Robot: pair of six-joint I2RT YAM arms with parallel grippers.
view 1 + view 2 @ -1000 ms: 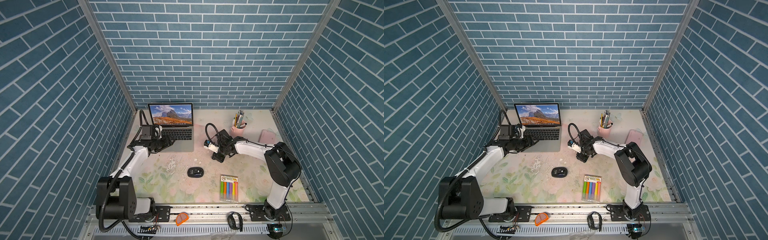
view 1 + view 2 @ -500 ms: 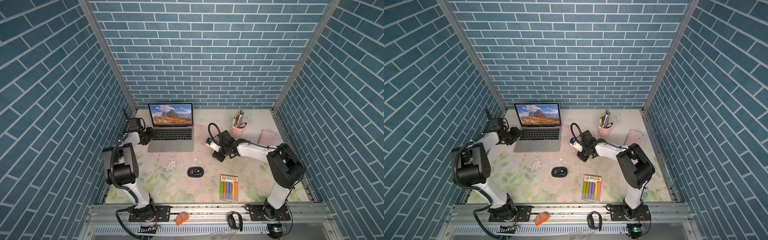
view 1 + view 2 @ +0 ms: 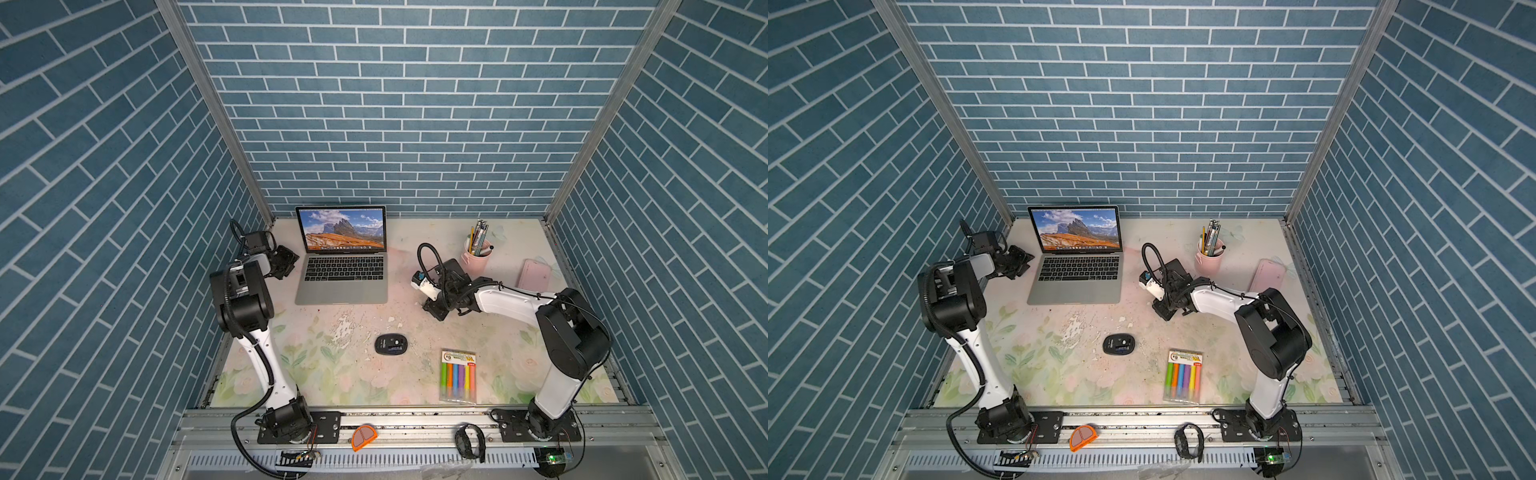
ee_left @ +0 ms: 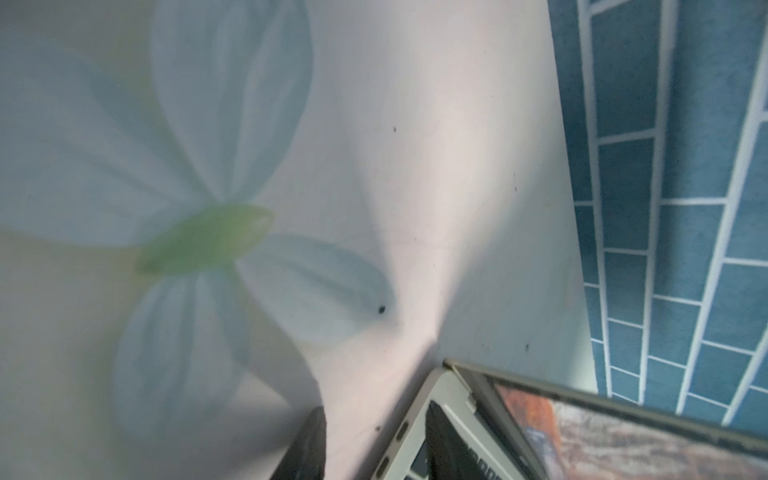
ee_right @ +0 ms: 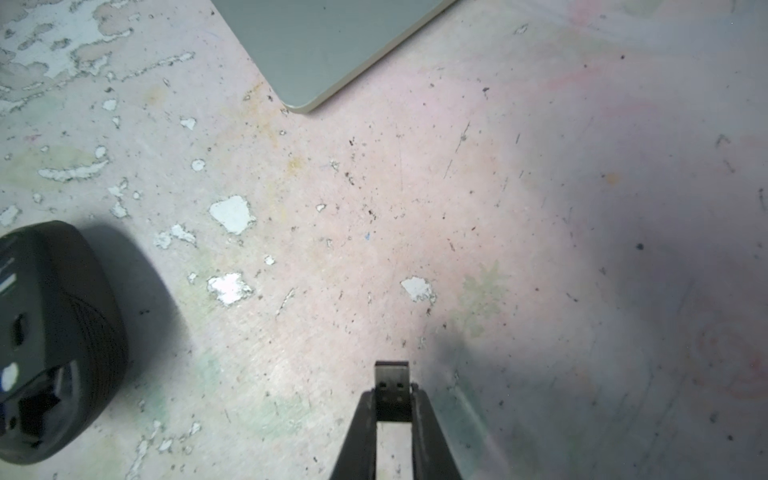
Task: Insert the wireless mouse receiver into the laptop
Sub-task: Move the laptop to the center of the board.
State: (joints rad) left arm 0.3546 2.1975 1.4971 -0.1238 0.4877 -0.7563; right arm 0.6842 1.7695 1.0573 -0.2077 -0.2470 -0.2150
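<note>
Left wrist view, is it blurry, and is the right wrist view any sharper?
Left wrist view: soft throughout, the flower print smeared, the laptop corner fuzzy. Right wrist view: sharp on the wireless mouse receiver in the right gripper; the mouse casts a dark shadow.
</note>
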